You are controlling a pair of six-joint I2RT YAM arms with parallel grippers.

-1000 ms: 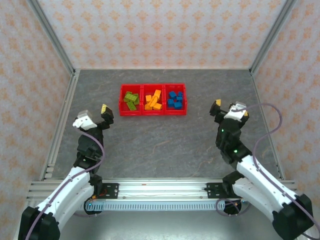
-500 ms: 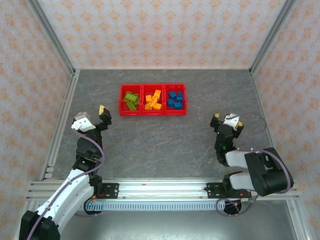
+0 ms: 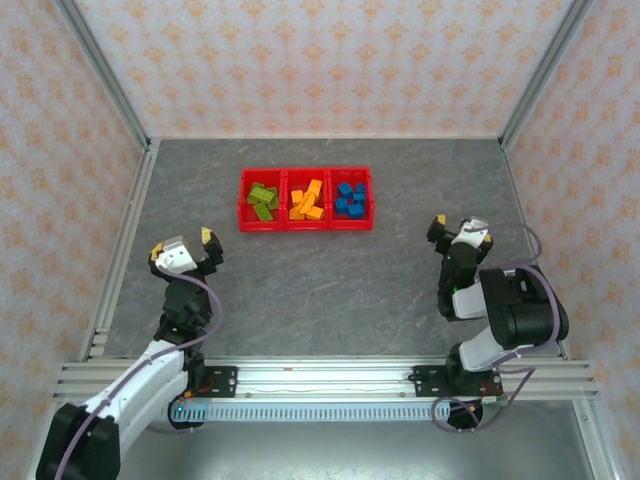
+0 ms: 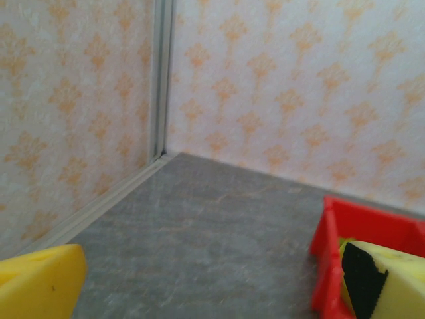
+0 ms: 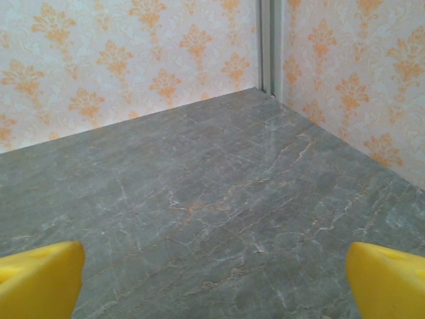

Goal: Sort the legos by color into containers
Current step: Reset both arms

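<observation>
Tabletop (image 3: pixel 330 290): legos (image 3: pixel 307 200) in tray (image 3: pixel 305 226), seemingly beyond left tool (image 3: pixel 183 245), right tool (image 3: pixel 462 230).

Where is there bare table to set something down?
Free: the table between the red tray, left gripper and right gripper; the strip behind the tray; and either side of it. Crowded: inside the tray, among the legos.

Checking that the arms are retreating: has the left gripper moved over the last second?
Yes. The left gripper has drawn back toward the near edge, farther from the red tray.
</observation>
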